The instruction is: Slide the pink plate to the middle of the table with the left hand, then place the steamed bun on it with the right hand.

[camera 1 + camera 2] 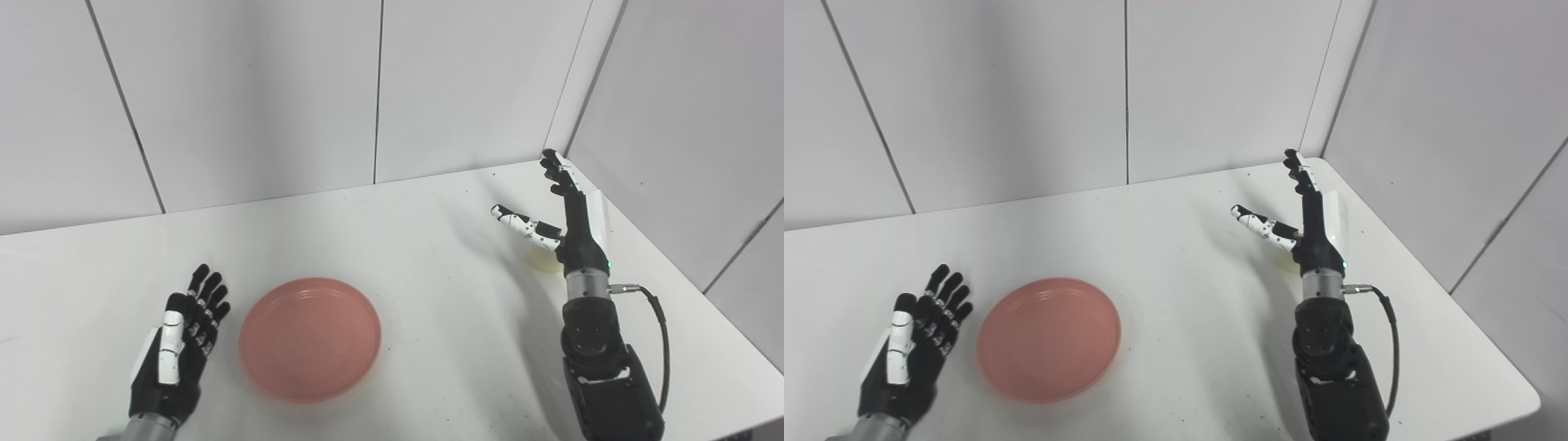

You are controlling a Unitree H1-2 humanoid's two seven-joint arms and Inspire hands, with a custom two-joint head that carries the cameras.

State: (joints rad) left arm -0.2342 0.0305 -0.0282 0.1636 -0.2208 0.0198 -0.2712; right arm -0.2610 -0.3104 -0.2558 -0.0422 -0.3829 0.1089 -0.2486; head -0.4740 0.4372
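The pink plate [310, 339] lies flat on the white table [392, 245], left of centre near the front edge. My left hand [180, 343] rests just left of the plate, fingers spread, open and not touching it. My right hand [566, 211] is raised at the right side, open with fingers pointing up and thumb stretched left. A pale steamed bun [545, 262] sits on the table directly beneath and behind that hand; only a small part shows. In the right eye view the bun [1287, 263] peeks out by the wrist of the right hand [1307, 214].
White wall panels close off the back and the right side. The table's right edge [704, 294] runs close to the right arm. A black cable [661, 324] loops off the right forearm.
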